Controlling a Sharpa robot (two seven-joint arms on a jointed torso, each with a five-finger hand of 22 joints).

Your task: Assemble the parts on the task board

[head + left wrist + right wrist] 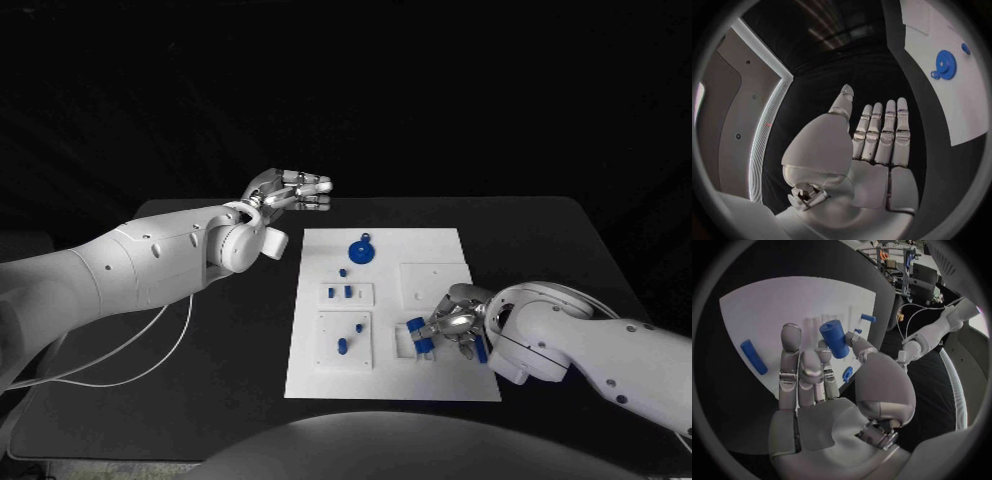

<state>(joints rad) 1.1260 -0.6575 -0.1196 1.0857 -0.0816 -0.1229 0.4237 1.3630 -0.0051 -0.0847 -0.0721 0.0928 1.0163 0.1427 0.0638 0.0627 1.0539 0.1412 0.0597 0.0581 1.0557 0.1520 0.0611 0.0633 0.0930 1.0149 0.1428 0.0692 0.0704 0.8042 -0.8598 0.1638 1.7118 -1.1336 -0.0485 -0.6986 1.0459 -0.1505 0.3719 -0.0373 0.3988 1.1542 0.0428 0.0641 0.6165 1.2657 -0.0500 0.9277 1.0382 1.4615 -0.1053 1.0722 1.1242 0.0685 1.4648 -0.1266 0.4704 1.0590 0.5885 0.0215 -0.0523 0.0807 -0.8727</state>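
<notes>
Right wrist view: we see our right silver hand (826, 385) pinching a short blue plastic cylinder (834, 338) over the white task board (786, 300); our left hand (289, 190) is raised off past the board's far left corner.

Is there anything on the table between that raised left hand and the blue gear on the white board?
Nothing. In the head view, only bare black table and white board separate the left hand from the gear.

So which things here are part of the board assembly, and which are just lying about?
Job:
task board
blue gear
blue cylinder, held in the right hand's fingers
small blue parts

Lying about:
white cable
left hand, holding nothing
</notes>
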